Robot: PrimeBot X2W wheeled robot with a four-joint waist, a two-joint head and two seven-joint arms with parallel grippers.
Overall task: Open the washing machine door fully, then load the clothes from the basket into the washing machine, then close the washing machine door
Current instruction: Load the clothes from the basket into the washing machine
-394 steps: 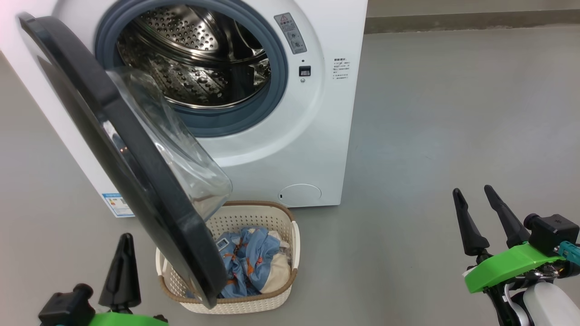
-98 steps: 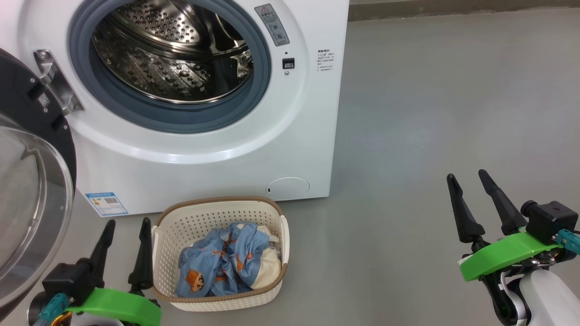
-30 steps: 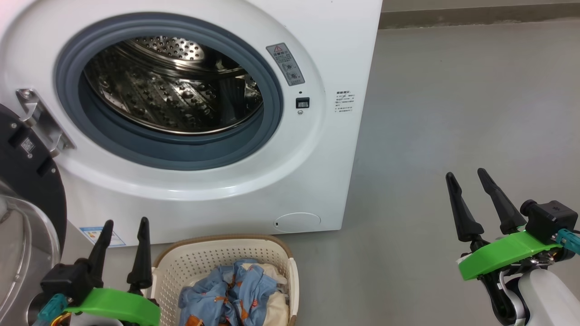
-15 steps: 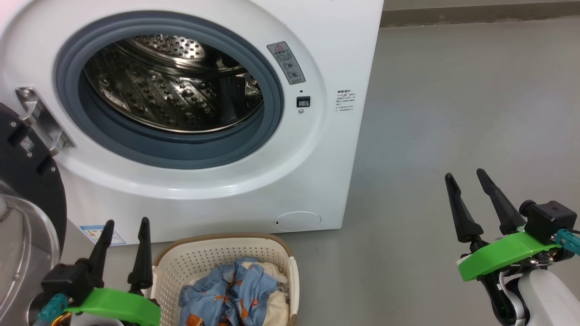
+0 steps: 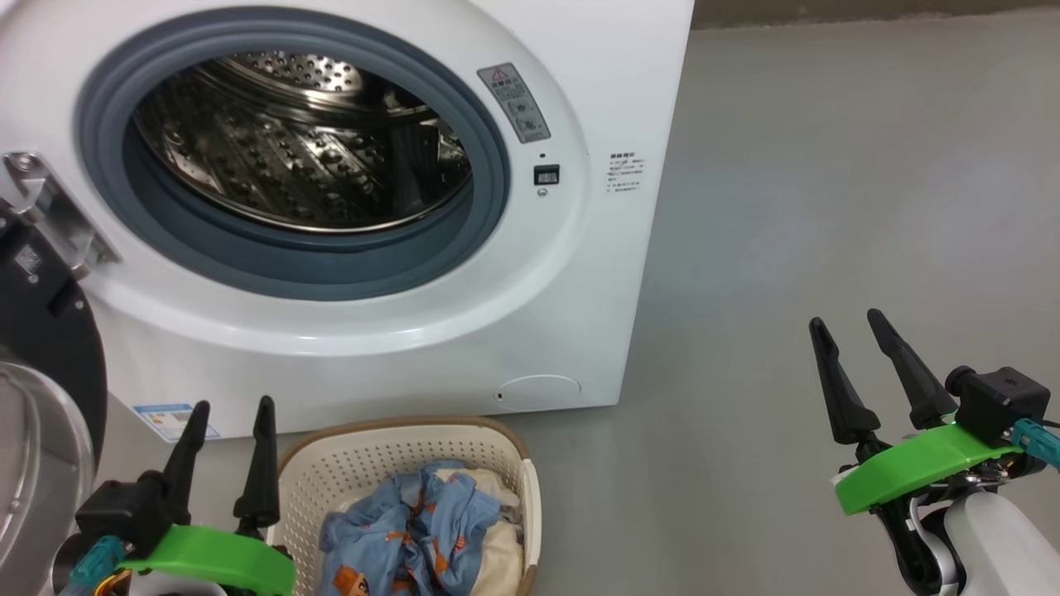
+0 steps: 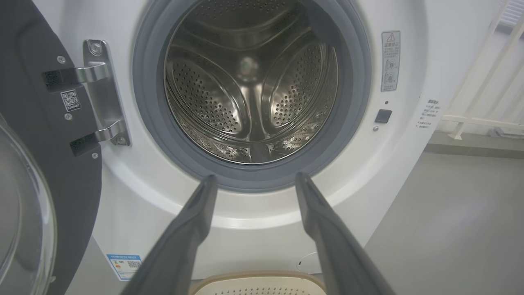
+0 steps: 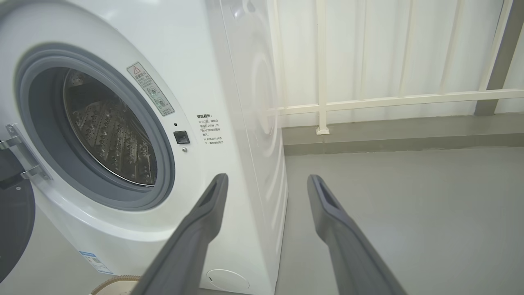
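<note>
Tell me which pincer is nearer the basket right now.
Left. The left pincer stands open just left of the basket, beside its rim. The right pincer, also open, is far off to the basket's right, over the floor.

Light is bright and even on all my feeds, with only soft shadows; a faint one sits on the floor (image 5: 704, 397) at the foot of the washing machine (image 5: 580, 290). The steel drum (image 6: 249, 94) throws back hard glints and one smeared bright spot. On the wrist feeds the fingers (image 6: 184, 241) of the left gripper (image 6: 256, 176) and of the right gripper (image 7: 267, 176) blur near the lens, and the railing (image 7: 368, 100) leans at the wide-angle edges, nearly washed out.
</note>
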